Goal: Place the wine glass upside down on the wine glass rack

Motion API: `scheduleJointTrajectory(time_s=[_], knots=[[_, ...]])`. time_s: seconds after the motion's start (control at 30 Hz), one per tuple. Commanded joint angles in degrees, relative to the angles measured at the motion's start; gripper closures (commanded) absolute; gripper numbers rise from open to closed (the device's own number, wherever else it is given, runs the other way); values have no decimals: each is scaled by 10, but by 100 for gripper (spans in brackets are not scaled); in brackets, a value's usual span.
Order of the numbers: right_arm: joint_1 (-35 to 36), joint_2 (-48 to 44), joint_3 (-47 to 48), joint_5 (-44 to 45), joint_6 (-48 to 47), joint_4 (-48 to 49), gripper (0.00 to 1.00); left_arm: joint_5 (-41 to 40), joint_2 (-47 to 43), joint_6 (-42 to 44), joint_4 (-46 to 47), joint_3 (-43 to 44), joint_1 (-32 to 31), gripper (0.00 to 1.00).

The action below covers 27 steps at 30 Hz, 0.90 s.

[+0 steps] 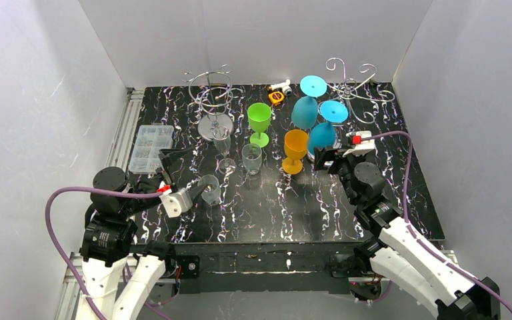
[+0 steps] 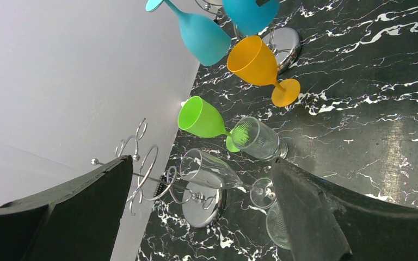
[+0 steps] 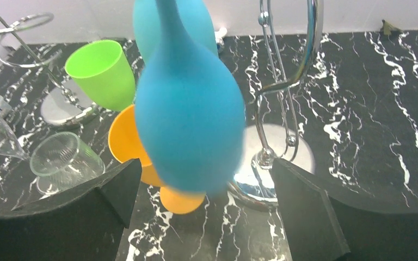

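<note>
**Blue glass on the rack, right jaws spread**

Blue wine glass [image 1: 321, 137], upside down on the wine glass rack [image 1: 357, 90], foot caught in a wire arm, bowl hanging just in front of the rack's chrome base. Right gripper [image 1: 328, 159] level with that bowl, jaws wide apart on either side of it, a gap showing at one finger. Second blue glass [image 1: 305, 112] hung on the same rack, to its left. Orange glass [image 1: 295, 150] upright on the black marbled tabletop [image 1: 387, 200] just left of the rack; green glass [image 1: 259, 121] farther left. Left gripper [image 1: 199, 192] well left of the rack, jaws open and empty, beside a clear glass [image 1: 210, 189].
</note>
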Motion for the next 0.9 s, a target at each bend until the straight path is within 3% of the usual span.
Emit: scheduleJointTrajectory(time_s=[0.0, 0.3, 0.43, 0.63, 0.87], knots=[[1, -20, 22, 18, 8, -37, 2, 6, 3, -7, 4, 0, -2, 2], [0, -78, 125, -20, -1, -209, 2, 12, 1, -15, 0, -2, -2, 2], [1, -81, 231, 25, 33, -312, 9, 14, 4, -24, 0, 0, -1, 2], [1, 35, 414, 97, 55, -421, 14, 15, 9, -52, 8, 6, -2, 2], [1, 191, 589, 146, -19, -427, 18, 10, -5, -61, 5, -3, -2, 2]])
